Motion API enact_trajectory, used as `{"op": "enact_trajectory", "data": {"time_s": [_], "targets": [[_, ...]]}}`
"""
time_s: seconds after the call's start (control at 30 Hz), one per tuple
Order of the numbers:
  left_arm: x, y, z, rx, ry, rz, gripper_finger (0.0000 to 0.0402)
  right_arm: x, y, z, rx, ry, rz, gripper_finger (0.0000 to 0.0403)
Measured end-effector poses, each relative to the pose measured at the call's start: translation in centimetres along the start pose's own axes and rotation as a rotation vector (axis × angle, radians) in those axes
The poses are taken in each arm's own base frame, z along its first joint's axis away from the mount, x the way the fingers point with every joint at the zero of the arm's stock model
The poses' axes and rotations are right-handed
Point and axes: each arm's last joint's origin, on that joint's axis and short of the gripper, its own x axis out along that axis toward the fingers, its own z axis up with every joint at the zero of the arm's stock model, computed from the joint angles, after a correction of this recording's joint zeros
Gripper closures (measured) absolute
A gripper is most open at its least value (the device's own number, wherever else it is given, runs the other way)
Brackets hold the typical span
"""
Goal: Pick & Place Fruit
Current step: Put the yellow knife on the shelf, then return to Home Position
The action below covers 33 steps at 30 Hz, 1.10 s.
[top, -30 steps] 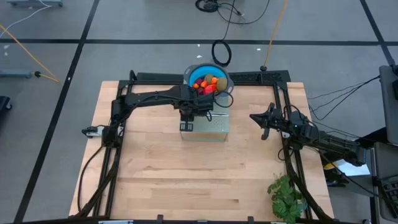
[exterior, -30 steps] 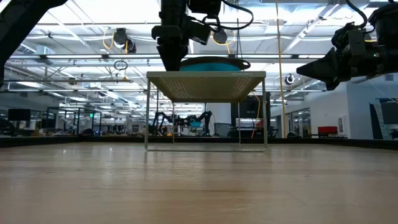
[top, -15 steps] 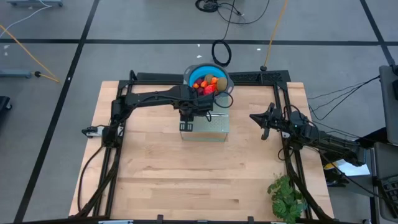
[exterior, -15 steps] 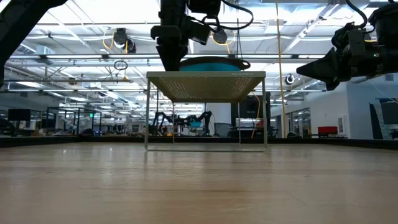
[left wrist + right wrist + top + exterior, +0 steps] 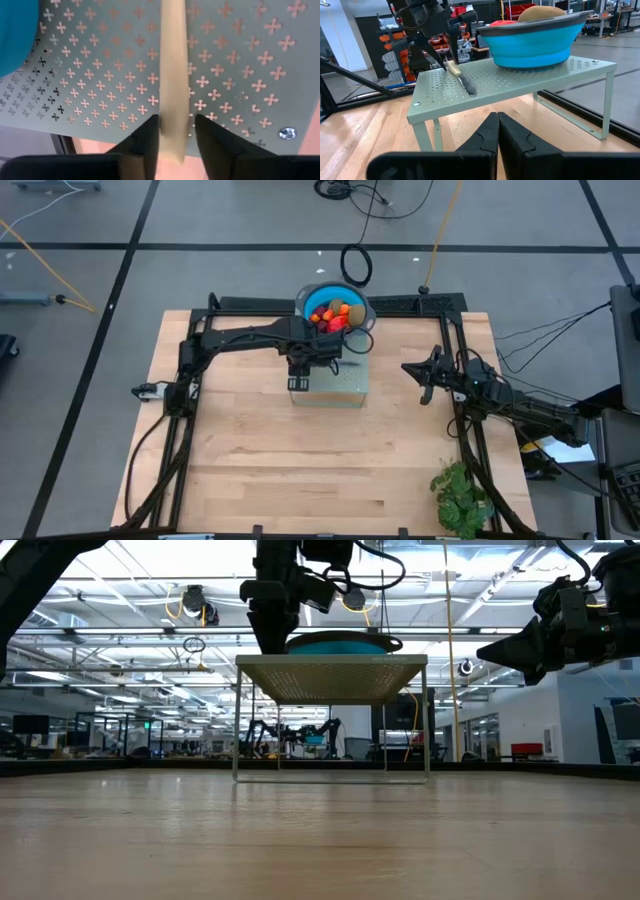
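Your left hand (image 5: 173, 131) sits over the perforated rack (image 5: 530, 75), its fingers (image 5: 147, 137) narrowly apart on either side of the knife handle (image 5: 173, 75), seemingly letting it go. The knife (image 5: 461, 77) lies flat on the rack, beside the blue bowl (image 5: 532, 40). The fruit (image 5: 333, 314) is heaped in that bowl at the rack's far end. Open the fingers fully before lifting, then rise straight so you don't drag the knife. Your right hand (image 5: 497, 131) waits pinched shut, off to the rack's right above the tabletop (image 5: 270, 450).

Perforated matt metal shelf (image 5: 520, 75), pale wooden table (image 5: 300, 460)
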Motion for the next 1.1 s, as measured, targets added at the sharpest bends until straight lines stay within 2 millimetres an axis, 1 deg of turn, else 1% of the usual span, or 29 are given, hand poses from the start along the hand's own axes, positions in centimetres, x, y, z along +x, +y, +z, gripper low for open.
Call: {"op": "enact_trajectory", "data": {"time_s": [0.23, 0.43, 0.6, 0.83, 0.93, 1.1], "targets": [[0.0, 0.1, -0.1, 0.004, 0.015, 0.059, 0.0199, 0.0, 0.0, 0.0, 0.000, 0.000, 0.000, 0.0403], [-0.6, 0.3, -0.2, 0.000, 0.014, 0.078, 0.0162, 0.0, 0.0, 0.0, 0.000, 0.000, 0.000, 0.0403], [-2.5, 0.7, -0.1, -0.026, -0.062, 0.091, 0.0149, 0.0, 0.0, 0.0, 0.000, 0.005, -0.001, 0.0403], [-6.3, 1.3, -0.2, -0.094, -0.216, 0.114, 0.0146, 0.0, 0.0, -0.1, 0.000, 0.007, -0.001, 0.0403], [-7.6, 1.5, -0.4, -0.138, -0.273, 0.118, 0.0146, 0.0, 0.0, -0.1, 0.000, 0.007, -0.001, 0.0403], [-9.0, 1.6, -1.7, -0.201, -0.311, 0.115, 0.0150, 0.0, 0.0, -0.1, 0.000, 0.007, -0.001, 0.0403]]}}
